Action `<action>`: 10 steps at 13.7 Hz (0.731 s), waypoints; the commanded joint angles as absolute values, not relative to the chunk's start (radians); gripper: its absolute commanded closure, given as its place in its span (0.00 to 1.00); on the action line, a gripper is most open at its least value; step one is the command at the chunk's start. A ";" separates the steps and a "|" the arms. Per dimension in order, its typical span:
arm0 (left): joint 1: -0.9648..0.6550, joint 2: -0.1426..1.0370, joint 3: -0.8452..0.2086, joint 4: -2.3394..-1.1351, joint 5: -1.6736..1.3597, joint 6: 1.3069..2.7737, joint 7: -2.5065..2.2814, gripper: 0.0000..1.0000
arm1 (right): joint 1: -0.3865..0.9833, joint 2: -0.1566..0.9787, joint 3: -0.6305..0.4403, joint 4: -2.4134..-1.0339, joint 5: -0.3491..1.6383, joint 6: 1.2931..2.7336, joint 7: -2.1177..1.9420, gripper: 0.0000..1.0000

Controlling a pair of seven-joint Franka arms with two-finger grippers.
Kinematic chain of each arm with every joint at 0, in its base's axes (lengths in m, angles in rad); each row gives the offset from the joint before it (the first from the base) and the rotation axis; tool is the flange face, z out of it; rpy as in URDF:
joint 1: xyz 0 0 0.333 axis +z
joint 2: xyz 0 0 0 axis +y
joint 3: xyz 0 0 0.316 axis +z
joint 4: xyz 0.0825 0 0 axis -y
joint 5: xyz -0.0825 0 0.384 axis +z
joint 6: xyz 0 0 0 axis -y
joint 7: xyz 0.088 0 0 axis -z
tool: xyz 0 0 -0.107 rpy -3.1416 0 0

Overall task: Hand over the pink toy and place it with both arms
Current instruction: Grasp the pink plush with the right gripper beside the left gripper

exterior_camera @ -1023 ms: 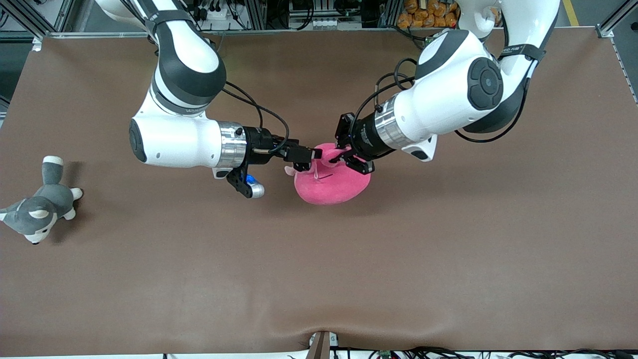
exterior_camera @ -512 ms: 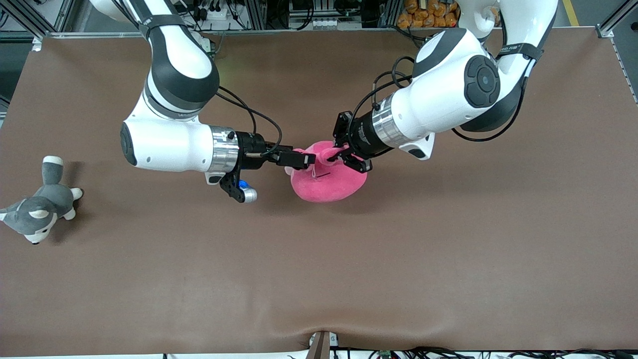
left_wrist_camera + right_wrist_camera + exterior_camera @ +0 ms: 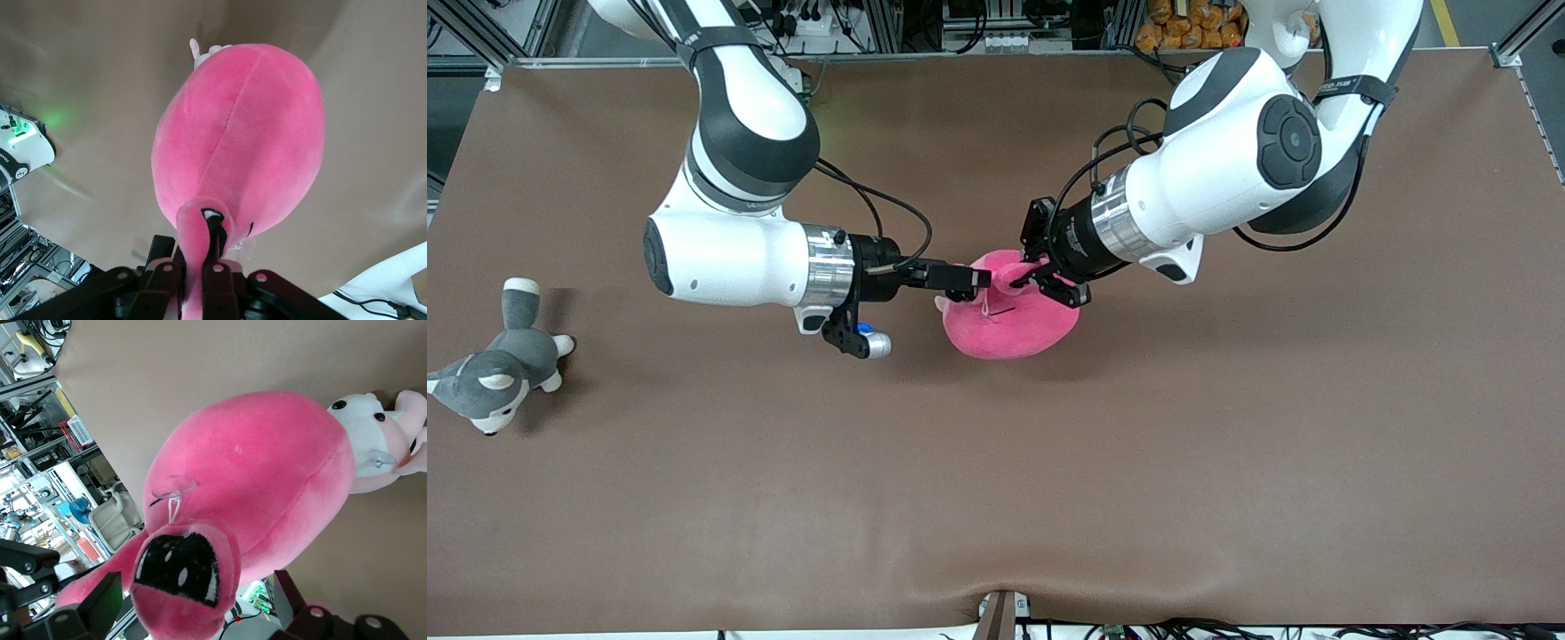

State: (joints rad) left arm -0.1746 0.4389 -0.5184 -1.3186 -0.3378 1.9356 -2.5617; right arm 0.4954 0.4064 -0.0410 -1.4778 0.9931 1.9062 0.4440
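In the front view, the pink toy (image 3: 1009,322) is seen at frame centre, pinched by the clamped left gripper (image 3: 1035,283); the right gripper (image 3: 976,281), jaws spread, is placed against it. A grey husky plush (image 3: 496,366) lies at the frame's left edge. In the left wrist view, a toy flap is gripped. In the right wrist view, the toy fills the frame.

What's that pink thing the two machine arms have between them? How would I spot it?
Look to the middle of the brown table, where the two white arms meet. The pink toy hangs there, an ear flap pinched in the shut left gripper, with the open right gripper at its top. It is round and hot pink, unlike the grey-and-white husky plush at the table's left edge.
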 commanded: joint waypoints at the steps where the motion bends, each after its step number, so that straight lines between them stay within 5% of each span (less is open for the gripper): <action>1: -0.186 0.437 -0.515 -1.298 -0.321 1.931 -2.592 1.00 | 0.495 0.413 -0.035 -1.471 0.986 1.904 0.433 0.30; 3: -0.184 0.437 -0.514 -1.298 -0.321 1.931 -2.592 1.00 | 0.494 0.414 -0.035 -1.471 0.986 1.904 0.433 0.67; 4: -0.184 0.437 -0.515 -1.299 -0.321 1.931 -2.591 1.00 | 0.494 0.414 -0.035 -1.471 0.986 1.904 0.431 0.94; 10: -0.183 0.437 -0.515 -1.299 -0.325 1.931 -2.591 1.00 | 0.485 0.413 -0.035 -1.471 0.983 1.904 0.408 1.00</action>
